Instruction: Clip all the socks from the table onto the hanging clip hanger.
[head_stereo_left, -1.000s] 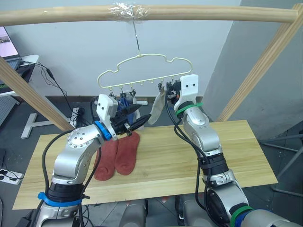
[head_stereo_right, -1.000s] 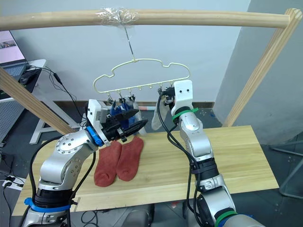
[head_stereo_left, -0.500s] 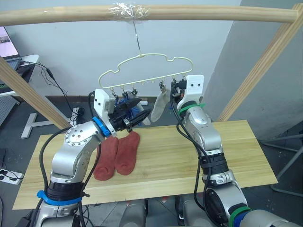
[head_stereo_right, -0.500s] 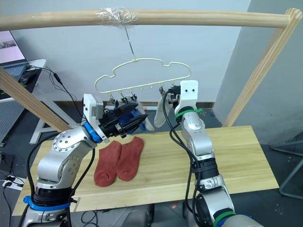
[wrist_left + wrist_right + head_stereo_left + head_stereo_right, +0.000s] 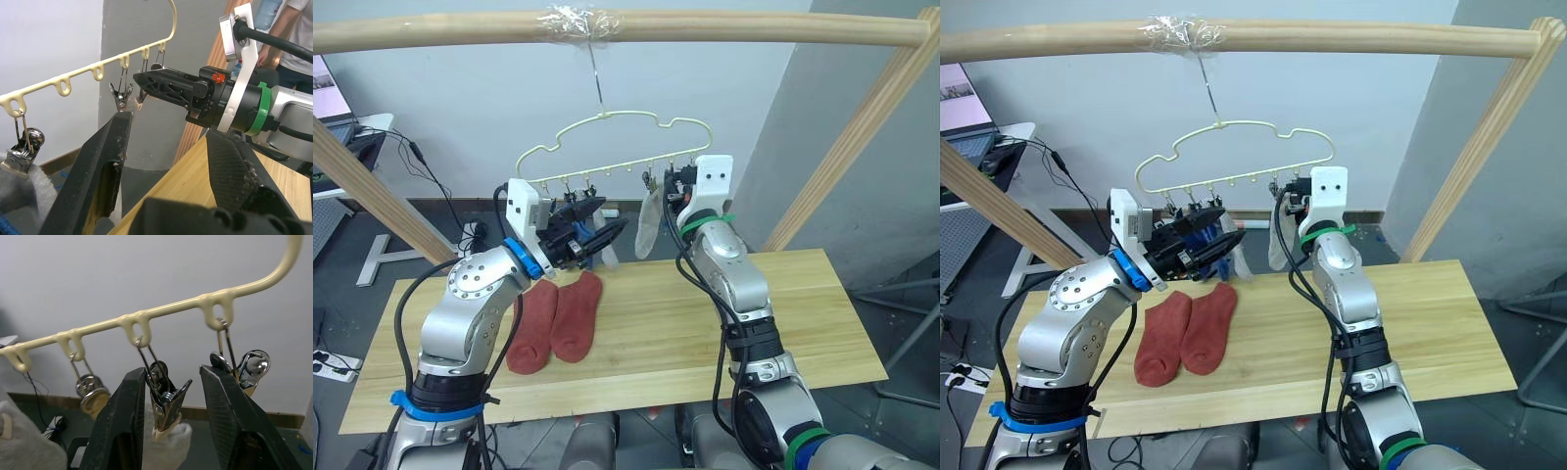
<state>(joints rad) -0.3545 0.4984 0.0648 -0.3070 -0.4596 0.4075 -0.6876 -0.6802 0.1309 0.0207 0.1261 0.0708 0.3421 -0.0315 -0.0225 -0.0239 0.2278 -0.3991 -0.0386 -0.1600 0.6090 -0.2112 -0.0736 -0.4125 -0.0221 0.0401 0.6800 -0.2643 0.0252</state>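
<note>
Two rust-red socks [image 5: 556,315] lie side by side on the table [image 5: 822,323]; soft, light knit, best pinched at the cuff. Right gripper [image 5: 168,396] is spread around a clip [image 5: 164,404] holding a grey sock [image 5: 649,223] on the clip hanger [image 5: 607,132]. Left gripper [image 5: 168,142] is spread, empty

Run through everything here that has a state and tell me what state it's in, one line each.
Clip hanger: hanging by its hook from the wooden pole.
Grey sock: clipped up, hanging from the hanger.
Blue socks: hanging at the hanger, behind the left gripper.
Rust-red socks: flat on the table, side by side, not clipped.
Left gripper: jaws open, holding nothing.
Right gripper: jaws open around a clip.
</note>
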